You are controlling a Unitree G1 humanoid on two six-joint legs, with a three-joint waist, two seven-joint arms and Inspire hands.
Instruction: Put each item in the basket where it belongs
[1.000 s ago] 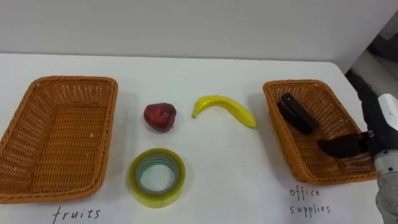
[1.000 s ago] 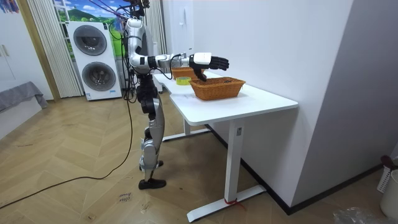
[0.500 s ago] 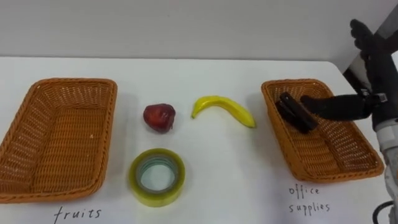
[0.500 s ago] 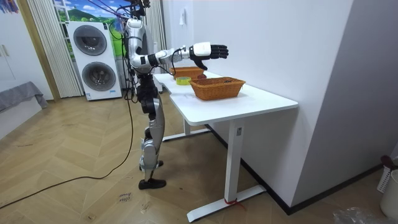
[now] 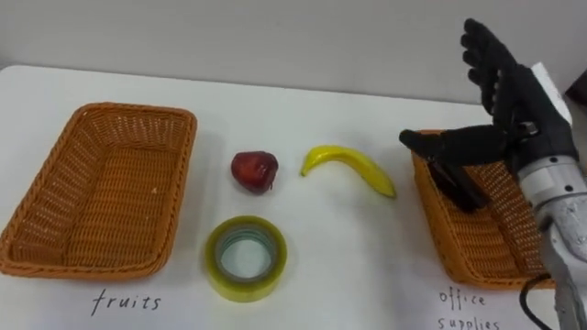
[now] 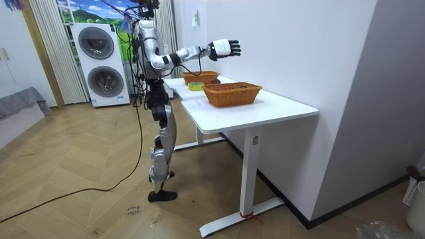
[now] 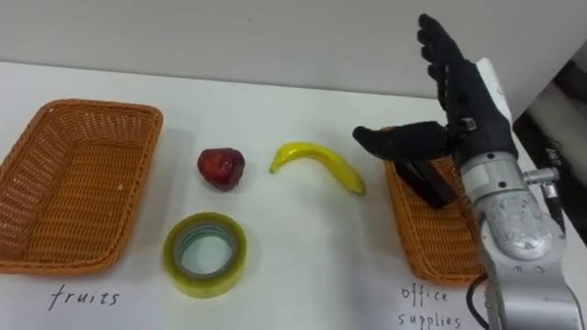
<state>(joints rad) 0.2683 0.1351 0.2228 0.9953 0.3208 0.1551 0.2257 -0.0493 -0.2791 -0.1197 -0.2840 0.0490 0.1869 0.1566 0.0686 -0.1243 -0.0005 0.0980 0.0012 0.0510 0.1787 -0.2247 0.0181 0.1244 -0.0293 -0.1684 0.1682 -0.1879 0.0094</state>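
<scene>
Now, right robot hand [image 5: 525, 105], spread open, hovers above basket [image 5: 477, 252] holding black stapler [image 5: 459, 185].

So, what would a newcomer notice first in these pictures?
The robot's black right hand hovers with straight fingers above the right basket, where a dark stapler already lies. On the white table between the baskets lie a yellow banana, a red apple and a roll of tape, while the left basket is empty.
</scene>
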